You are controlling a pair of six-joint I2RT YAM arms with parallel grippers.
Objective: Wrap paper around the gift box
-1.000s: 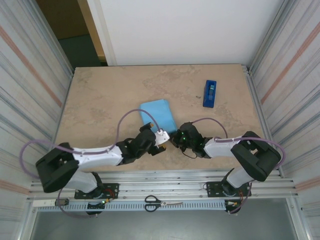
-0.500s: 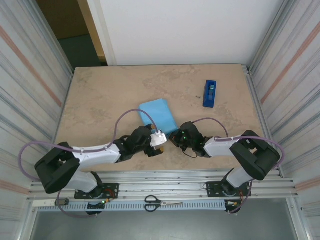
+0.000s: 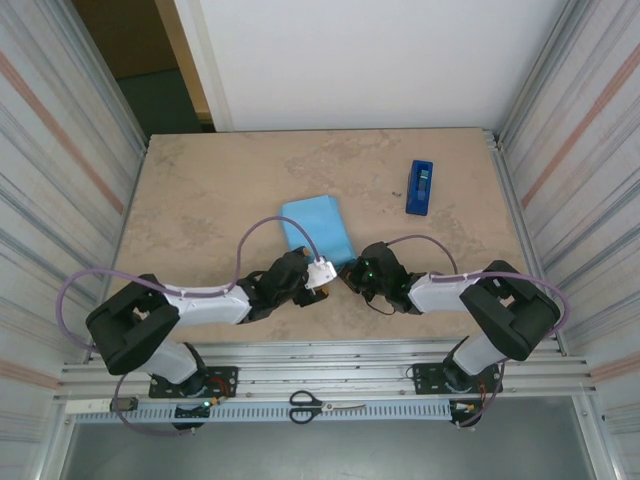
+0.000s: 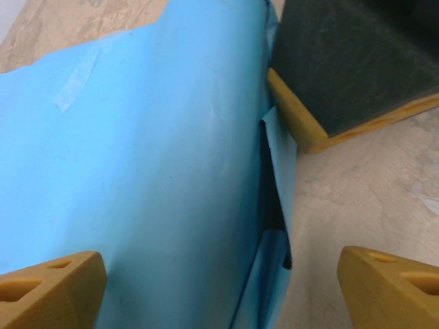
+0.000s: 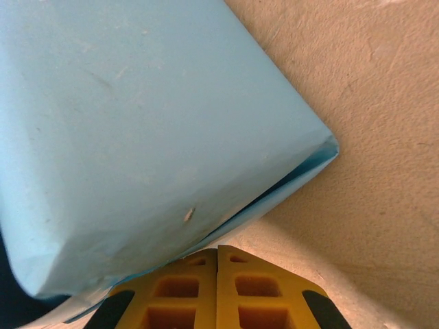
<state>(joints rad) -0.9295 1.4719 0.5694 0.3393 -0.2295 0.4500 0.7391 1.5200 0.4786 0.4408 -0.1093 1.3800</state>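
Ok, status. The paper lies light-blue face out, folded around a flat square form near the middle of the worktop, slightly toward my side. The gift box is covered by it, so none of its pattern shows.

Left fingers are spread wide at the parcel's near end. In the left wrist view one tip sits over the paper and the other tip over bare worktop, so they straddle the parcel's side edge and grip nothing. Along that edge the fold gapes into a dark slit, with a loose flap below it. A short strip of clear tape is stuck on the top face, far end.

Right fingers are pressed together, nothing between them. The tips sit at the parcel's near edge, just under the lip of the lower flap, but I can't tell whether they touch it. The parcel's corner sticks out to the right there, and the paper layers part slightly. From the left wrist view the right fingers sit just beside the parcel's edge.

From above, both wrists meet at the near end of the parcel, close together.

Tape dispenser stands well apart, far right on the worktop. Scissors lie on the rail between the arm bases.
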